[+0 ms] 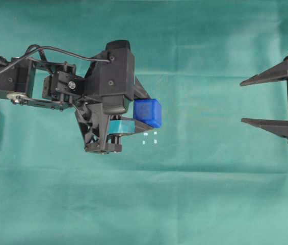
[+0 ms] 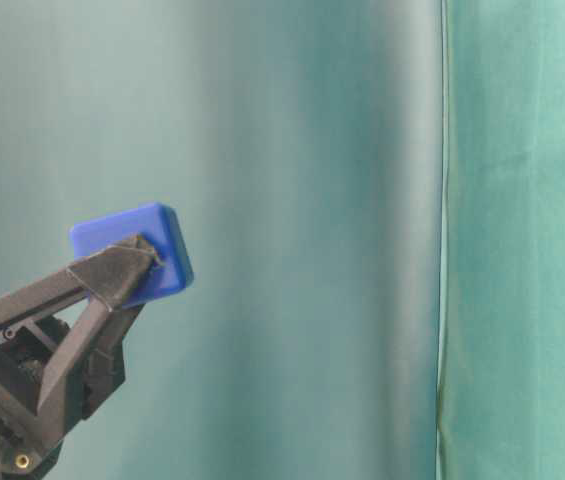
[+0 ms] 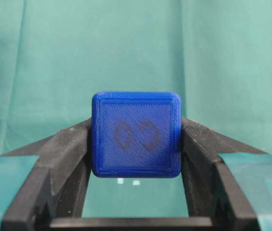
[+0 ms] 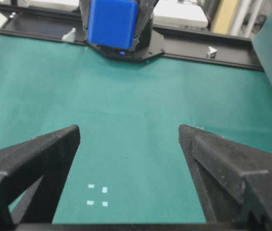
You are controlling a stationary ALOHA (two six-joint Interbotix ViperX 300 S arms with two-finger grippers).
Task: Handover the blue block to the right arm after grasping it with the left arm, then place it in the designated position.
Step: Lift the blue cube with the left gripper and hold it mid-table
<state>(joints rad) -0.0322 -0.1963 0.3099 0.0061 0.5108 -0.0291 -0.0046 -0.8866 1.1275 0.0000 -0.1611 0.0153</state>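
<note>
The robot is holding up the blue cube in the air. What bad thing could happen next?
1. The left hand pinches the blue block only with its fingertips, so the block might slip out and drop onto the green cloth.
2. The right hand waits wide open and far away. If the two hands don't line up at the swap, the block could fall.
3. A dropped block might roll away from the white marks.

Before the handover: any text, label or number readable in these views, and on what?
No readable text anywhere.
Blue block, held in the left gripper: two faint embossed marks on its face, too blurred to read.
White marks on the cloth: plain corner ticks, not writing.
</note>
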